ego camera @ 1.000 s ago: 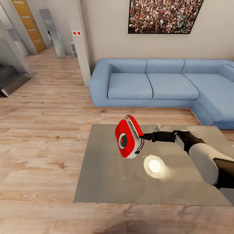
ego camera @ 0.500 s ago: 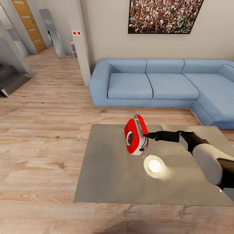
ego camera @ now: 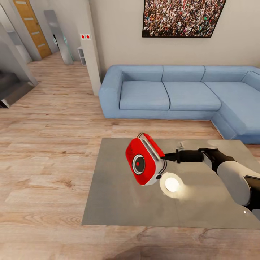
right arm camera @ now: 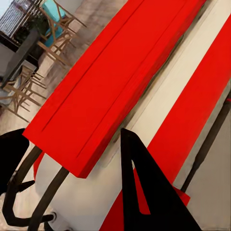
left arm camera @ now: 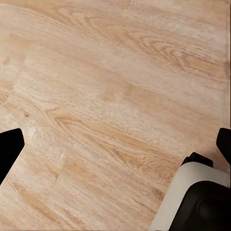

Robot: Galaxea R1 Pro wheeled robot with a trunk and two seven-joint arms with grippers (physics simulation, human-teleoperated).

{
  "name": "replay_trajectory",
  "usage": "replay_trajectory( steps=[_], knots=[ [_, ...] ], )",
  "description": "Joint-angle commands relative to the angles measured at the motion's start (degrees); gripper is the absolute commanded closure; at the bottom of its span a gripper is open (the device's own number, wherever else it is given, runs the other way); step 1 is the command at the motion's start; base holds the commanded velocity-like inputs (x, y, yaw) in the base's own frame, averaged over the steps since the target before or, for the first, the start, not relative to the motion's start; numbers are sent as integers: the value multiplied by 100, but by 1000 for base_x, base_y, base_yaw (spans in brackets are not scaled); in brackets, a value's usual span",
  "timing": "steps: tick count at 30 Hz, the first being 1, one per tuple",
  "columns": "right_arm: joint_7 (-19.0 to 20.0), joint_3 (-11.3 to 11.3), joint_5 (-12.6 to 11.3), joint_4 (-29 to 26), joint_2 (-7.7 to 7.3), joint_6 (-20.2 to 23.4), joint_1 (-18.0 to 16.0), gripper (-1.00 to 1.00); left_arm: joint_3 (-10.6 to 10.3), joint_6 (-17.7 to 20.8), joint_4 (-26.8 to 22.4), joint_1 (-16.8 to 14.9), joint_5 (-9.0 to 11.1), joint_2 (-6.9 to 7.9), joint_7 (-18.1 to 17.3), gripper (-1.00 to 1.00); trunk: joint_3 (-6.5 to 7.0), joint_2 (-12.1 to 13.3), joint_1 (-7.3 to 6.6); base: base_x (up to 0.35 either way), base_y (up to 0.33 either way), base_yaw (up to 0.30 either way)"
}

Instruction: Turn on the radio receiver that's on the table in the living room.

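Note:
The red radio receiver hangs tilted on one corner over the grey table, its round dark dial facing the head camera. From the right, my right gripper reaches to the radio's red carrying handle and is shut on it. In the right wrist view the radio's red body and thin handle lie between the dark fingers. My left gripper is open over bare wood floor, holding nothing.
A blue corner sofa stands behind the table, under a crowd picture on the beige wall. A bright lamp reflection shows on the table top. Wood floor stretches left toward a hallway with an orange door.
The radio has swung in my right gripper: it turned edge-on and shifted right, then came back left with its dial facing the camera. The right arm moved slightly with it.

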Motion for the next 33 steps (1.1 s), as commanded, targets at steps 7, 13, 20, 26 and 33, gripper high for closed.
replay_trajectory(
  steps=[7, 13, 20, 26, 33],
  knots=[
    [132, -96, 661, -9, 6, -10, -1, 100, 45, -36, -156, 0, 17, 24, 51, -100, 0, 0, 0, 0, 0, 0],
    [310, -97, 745, 1, 30, -30, 0, 100, 32, -47, -207, 0, 7, 4, 13, -100, 0, 0, 0, 0, 0, 0],
    [389, -93, 755, 148, 49, -301, 1, 100, -252, -2, -507, 0, 4, -26, -130, -100, 0, 0, 0, 0, 0, 0],
    [375, -97, 745, 205, 51, -429, 1, 100, -725, 25, -793, 0, 10, -14, -124, 100, 0, 0, 0, 0, 0, 0],
    [368, -97, 738, 225, 51, -441, 1, 100, -620, 369, -1366, 0, 59, -112, -134, 100, 0, 0, 0, 0, 0, 0]
  ],
)
